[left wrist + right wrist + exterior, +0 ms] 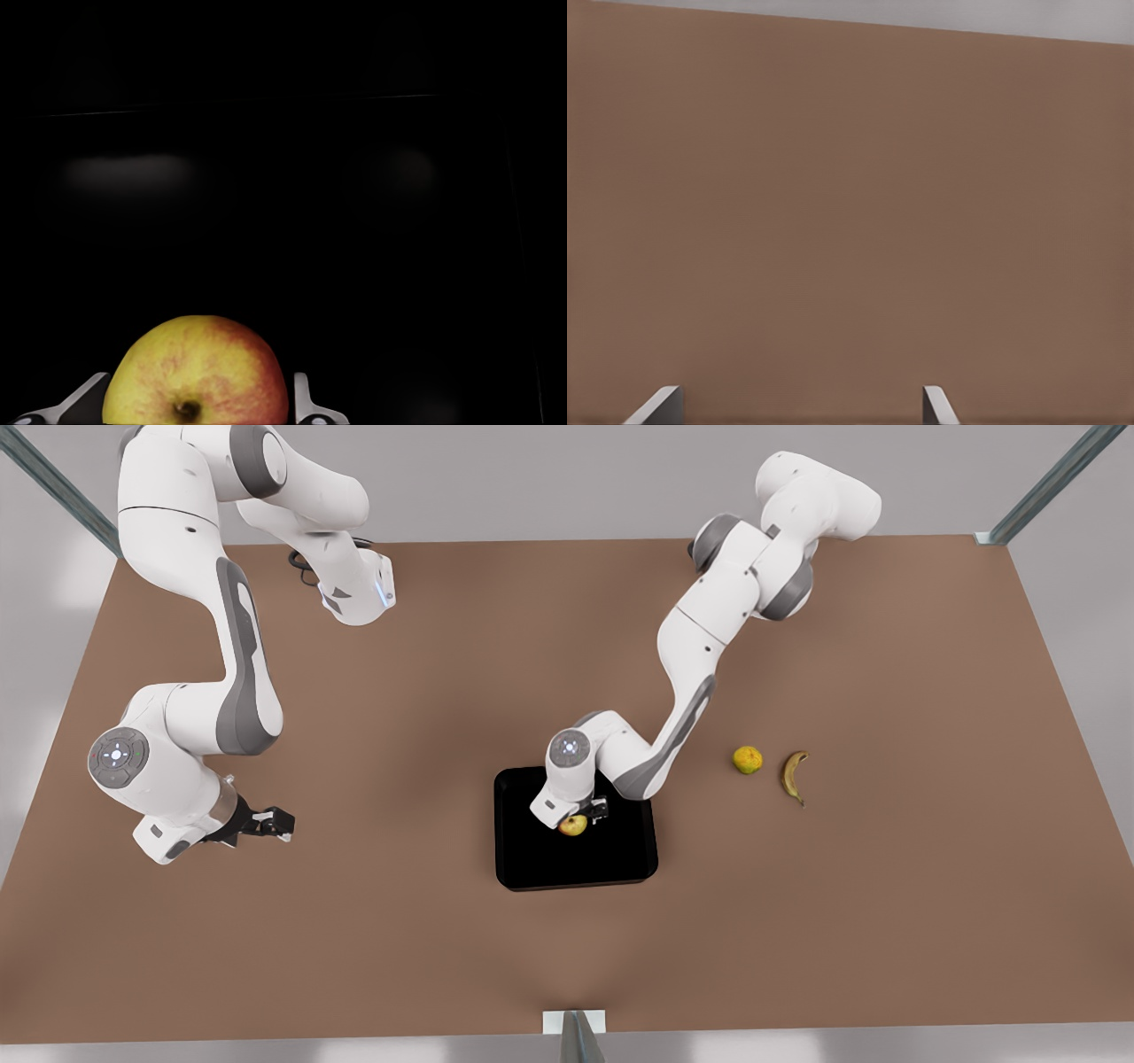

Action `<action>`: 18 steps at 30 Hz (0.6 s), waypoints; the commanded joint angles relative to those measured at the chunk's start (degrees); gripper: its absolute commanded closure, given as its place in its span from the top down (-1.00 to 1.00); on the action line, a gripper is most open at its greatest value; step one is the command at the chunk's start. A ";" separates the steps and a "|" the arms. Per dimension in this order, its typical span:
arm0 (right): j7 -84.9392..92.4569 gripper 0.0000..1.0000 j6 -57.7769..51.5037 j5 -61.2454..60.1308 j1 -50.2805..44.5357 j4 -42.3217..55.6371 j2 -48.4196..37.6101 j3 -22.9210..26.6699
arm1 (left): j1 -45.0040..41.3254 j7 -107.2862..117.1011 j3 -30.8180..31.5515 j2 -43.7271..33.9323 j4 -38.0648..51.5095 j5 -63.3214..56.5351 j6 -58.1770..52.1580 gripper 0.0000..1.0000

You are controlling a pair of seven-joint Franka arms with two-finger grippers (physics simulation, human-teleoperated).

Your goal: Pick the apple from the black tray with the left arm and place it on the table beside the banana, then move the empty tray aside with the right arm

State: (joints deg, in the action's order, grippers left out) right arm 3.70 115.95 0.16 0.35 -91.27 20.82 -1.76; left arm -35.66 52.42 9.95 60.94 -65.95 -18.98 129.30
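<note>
Left arm (687, 664) reaching down, left gripper (586, 819) low, fingers (304, 400) flanking apple on both sides. Right arm (235, 664) waiting, folded; right gripper (273, 822) pointing down, fingers (937, 405) spread apart.

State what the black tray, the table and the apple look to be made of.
Black tray: glossy, likely plastic or lacquer; soft reflections show on it in the left wrist view. Table: matte brown, plain, no grain; material unclear. Apple: waxy, red-speckled yellow skin, between the left gripper's fingers.

Apple (197, 372) yellow with red blush; tray (532, 859) glossy black; banana (794, 776) brown-patched yellow; table (354, 921) brown.
</note>
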 commanded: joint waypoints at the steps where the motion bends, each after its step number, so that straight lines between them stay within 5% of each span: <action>1: 0.17 1.00 -0.02 -0.07 0.00 0.04 0.01 0.00 | -0.02 4.62 -0.02 0.23 0.03 -0.44 1.39 1.00; 6: 0.17 1.00 -0.02 0.02 0.00 0.04 0.01 0.00 | -0.11 4.88 -0.10 -0.83 0.29 -0.44 0.60 1.00; 14: 0.17 1.00 -0.02 -0.07 0.00 0.04 0.01 0.00 | -0.29 5.15 -0.10 -1.00 0.21 -0.27 0.42 0.51; 18: 0.17 1.00 -0.02 -0.07 0.00 0.04 0.01 0.00 | 0.07 3.30 0.16 -5.48 0.21 0.17 -8.89 0.53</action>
State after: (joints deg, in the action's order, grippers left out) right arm 3.71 115.95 0.16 0.35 -91.26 20.89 -1.76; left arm -35.69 55.36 10.02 56.59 -65.80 -19.10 126.78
